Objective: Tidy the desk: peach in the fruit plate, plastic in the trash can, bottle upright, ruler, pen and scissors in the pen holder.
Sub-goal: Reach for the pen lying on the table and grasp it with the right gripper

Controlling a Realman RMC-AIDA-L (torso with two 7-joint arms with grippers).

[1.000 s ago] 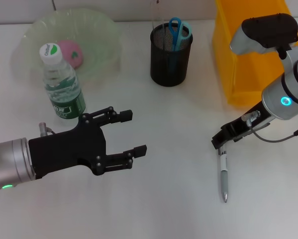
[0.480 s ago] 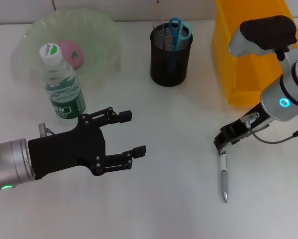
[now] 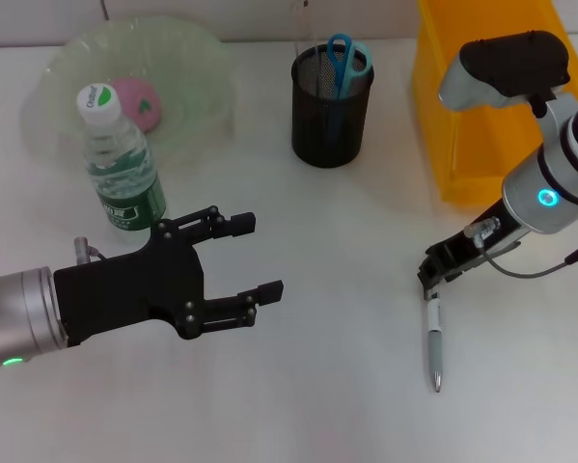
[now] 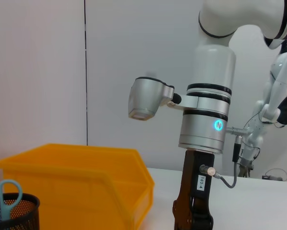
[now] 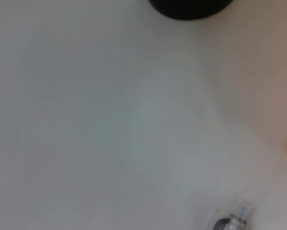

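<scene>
Slim silver pen (image 3: 434, 342): light, stiff, slippery; right gripper (image 3: 435, 271) touches its top end, closure unclear; grasp mid-barrel. Left gripper (image 3: 252, 258) open and empty.

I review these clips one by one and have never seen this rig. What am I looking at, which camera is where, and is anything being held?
This is a two-armed robot tidying a white table. The wide picture comes from its head, looking down; the other two come from cameras on its wrists. The left gripper hovers with jaws open and empty near an upright water bottle. The right gripper is down at the top end of a pen lying on the table; whether it has gripped it is unclear. Farther back are a green plate holding a peach, a black mesh pen holder with scissors, and a yellow bin.
</scene>
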